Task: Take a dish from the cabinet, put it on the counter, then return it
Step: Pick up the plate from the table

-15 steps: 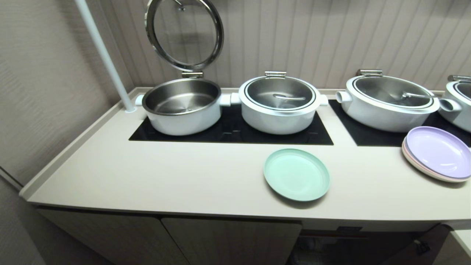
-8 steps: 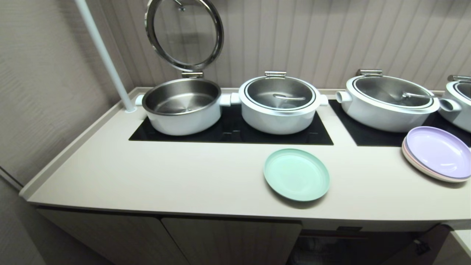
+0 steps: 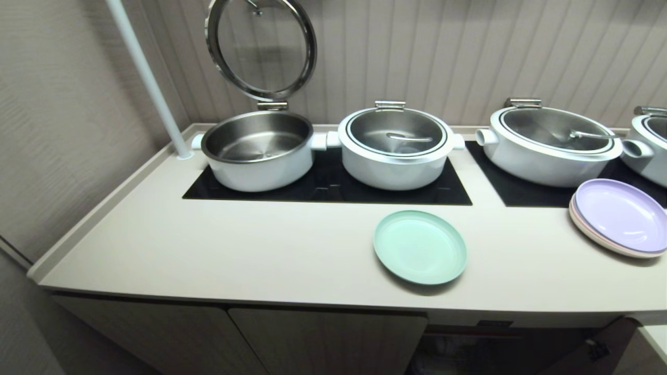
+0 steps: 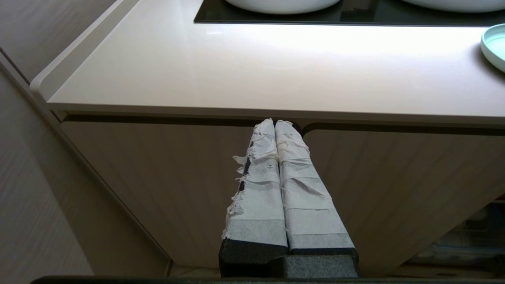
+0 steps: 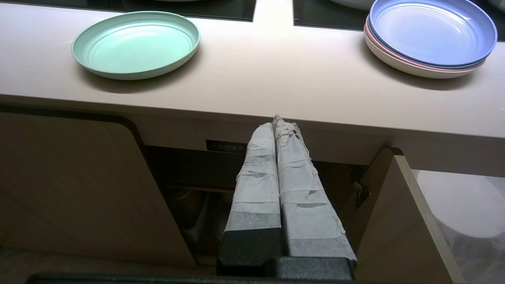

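The mint-green dish [image 3: 420,247] lies flat on the cream counter [image 3: 260,250], just in front of the black cooktop; the right wrist view also shows the dish [image 5: 136,43]. Below the counter the cabinet [image 5: 189,173] stands open, one door [image 5: 410,221] swung out beside a small black label [image 5: 226,146]. My right gripper [image 5: 276,122] is shut and empty, hanging low in front of that opening, below the counter edge. My left gripper [image 4: 274,123] is shut and empty too, parked before the closed ribbed cabinet doors [image 4: 158,189]. Neither arm shows in the head view.
Several white pots [image 3: 396,146] sit on the black cooktop panels [image 3: 328,190]; the leftmost pot [image 3: 258,148] has its lid raised. A lilac plate [image 3: 620,214] tops a small stack at the counter's right. A white pole [image 3: 148,78] rises at the back left.
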